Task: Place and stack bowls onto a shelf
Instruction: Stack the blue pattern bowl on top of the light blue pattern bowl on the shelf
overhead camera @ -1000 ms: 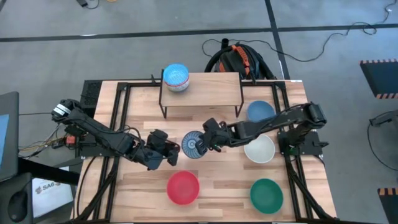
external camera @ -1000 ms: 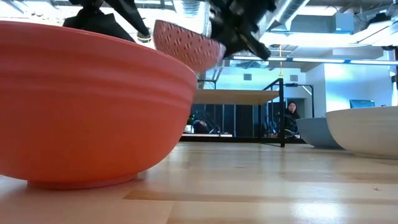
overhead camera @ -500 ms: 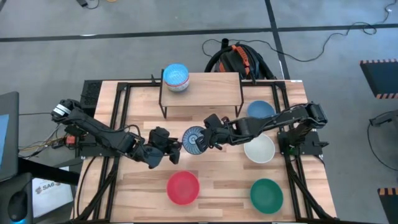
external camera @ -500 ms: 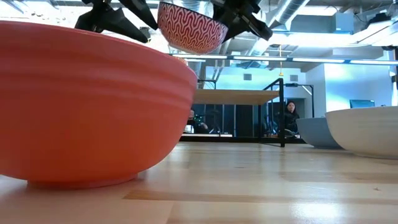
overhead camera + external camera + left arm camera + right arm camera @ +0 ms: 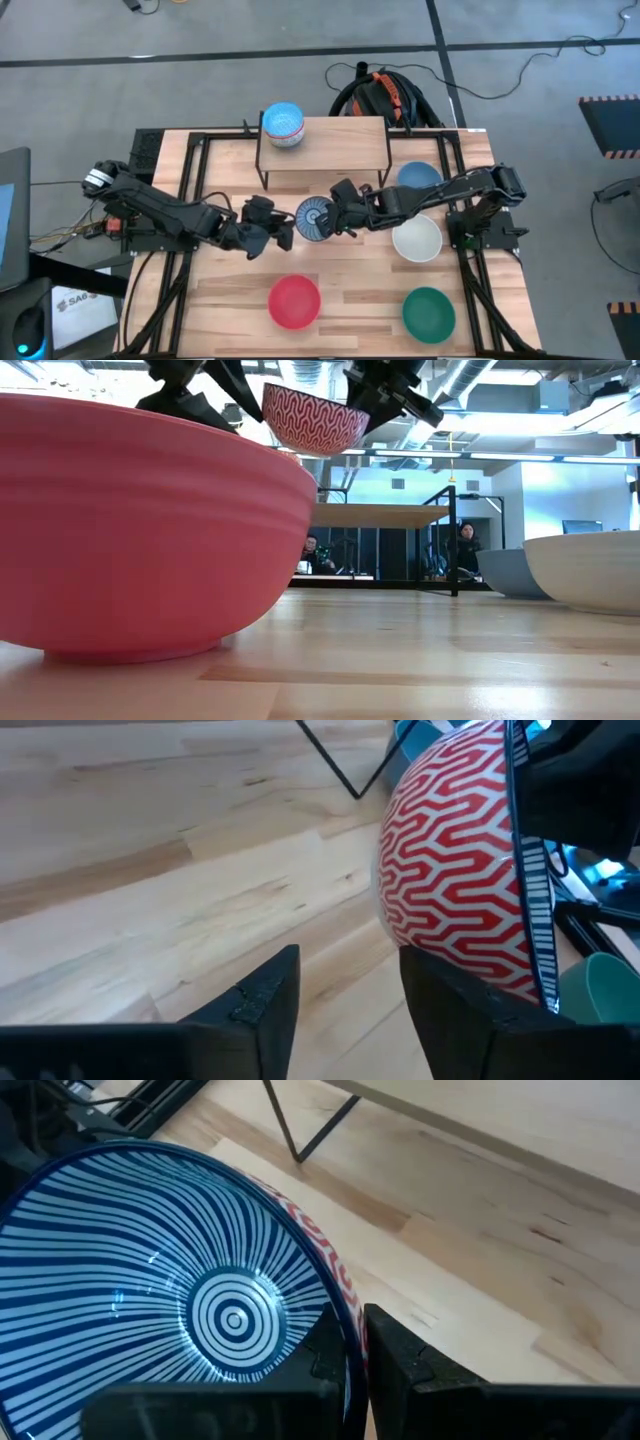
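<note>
So the left gripper (image 5: pixel 281 229) sits near the middle of the table with its fingers spread and nothing between them, parked right beside the patterned bowl (image 5: pixel 314 217). I'd guess it's there to steady or take the bowl, hard to be sure. The right gripper (image 5: pixel 337 216) has that bowl pinched by the rim, one finger inside and one outside, holding it up off the table just in front of the shelf (image 5: pixel 325 143), probably so it clears the board on the way up.

Only the overhead view shows a stack (image 5: pixel 283 124) already on the shelf's left end. The low view shows the bowl is in the air, and its outside is red-and-white zigzag while the right wrist view shows blue stripes inside. The red bowl (image 5: pixel 294 300) waits near the front edge.
</note>
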Controlling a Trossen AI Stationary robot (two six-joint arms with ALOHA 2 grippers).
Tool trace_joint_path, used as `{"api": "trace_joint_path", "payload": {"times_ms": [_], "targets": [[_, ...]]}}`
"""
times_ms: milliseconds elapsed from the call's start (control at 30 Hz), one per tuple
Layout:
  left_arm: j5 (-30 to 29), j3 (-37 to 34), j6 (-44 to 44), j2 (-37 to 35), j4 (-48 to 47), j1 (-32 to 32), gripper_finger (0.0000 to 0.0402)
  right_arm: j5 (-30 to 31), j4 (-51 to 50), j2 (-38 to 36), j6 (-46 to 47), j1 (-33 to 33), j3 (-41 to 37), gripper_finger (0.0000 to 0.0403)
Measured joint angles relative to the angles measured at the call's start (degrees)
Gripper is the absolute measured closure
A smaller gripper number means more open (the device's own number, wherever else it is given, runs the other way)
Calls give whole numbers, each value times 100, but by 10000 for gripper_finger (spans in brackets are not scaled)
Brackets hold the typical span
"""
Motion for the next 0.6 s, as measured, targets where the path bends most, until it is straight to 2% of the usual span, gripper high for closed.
{"api": "trace_joint_path", "payload": {"times_ms": [167,300,600], "targets": [[243,3,61,4,96,153,257,132,-257,4,8,-11,15,361],[95,143,128,-47,227,142,256,110,-695,33,18,-72,-9,361],[-7,378,896,-33,242,376,210,182,-644,21,-25,-194,-2,361]]}}
